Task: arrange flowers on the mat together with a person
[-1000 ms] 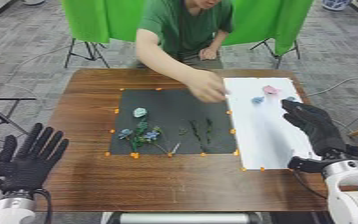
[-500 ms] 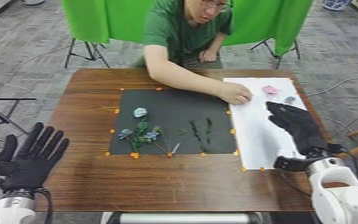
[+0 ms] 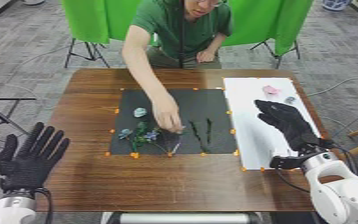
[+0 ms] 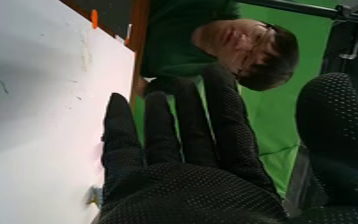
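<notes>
In the head view my right hand (image 3: 286,118) is over the white sheet (image 3: 257,135), fingers straight and holding nothing; in the right wrist view the same hand (image 4: 189,187) has its fingers extended. My left hand (image 3: 30,160) is held open above the table's left edge. On the dark mat (image 3: 162,99) are a pale blue bloom (image 3: 140,112), a leafy cluster with blue flowers (image 3: 138,136) and two dark green stems (image 3: 208,132). A person's hand (image 3: 167,116) reaches down beside the cluster, over the mat. A pink flower (image 3: 270,90) and a grey-blue flower (image 3: 289,100) rest at the sheet's far end.
Orange markers (image 3: 232,131) line the edges of the mat and sheet. The brown wooden table (image 3: 149,185) extends around them. The person sits at its far side in front of a green backdrop (image 3: 269,30).
The person's hand went to the sheet, then came back over the mat near the cluster. The blue flower beside the pink one has left the sheet. My right hand has shifted left over the sheet.
</notes>
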